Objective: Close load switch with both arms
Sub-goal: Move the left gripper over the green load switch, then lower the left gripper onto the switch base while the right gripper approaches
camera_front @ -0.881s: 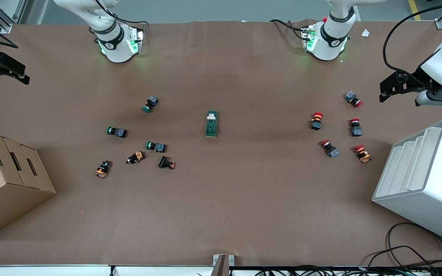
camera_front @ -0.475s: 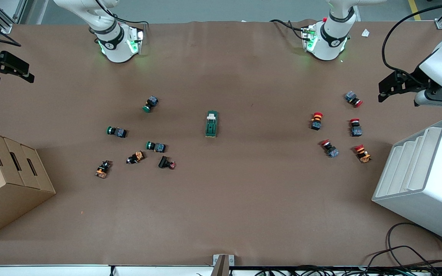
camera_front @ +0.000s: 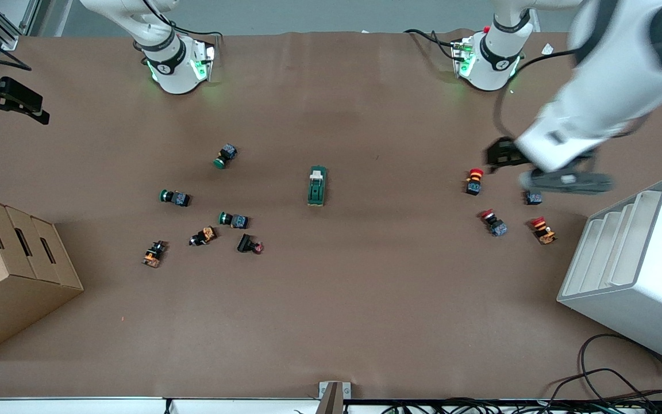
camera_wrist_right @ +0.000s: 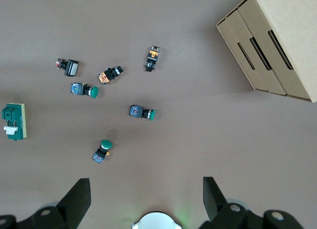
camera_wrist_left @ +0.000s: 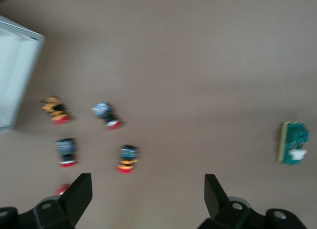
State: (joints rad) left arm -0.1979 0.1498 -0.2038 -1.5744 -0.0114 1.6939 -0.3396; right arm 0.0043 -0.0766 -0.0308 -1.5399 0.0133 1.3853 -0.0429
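Load switch (camera_front: 317,186) lies untouched mid-tabletop (camera_front: 365,299); left end effector (camera_wrist_left: 148,194) and right end effector (camera_wrist_right: 146,197) hang spread wide, empty, well apart from it.

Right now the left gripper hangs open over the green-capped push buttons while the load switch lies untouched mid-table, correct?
Not quite. The left gripper hangs open over the red-capped push buttons, not green ones; the left wrist view shows red caps below its spread fingers. The load switch does lie untouched mid-table.
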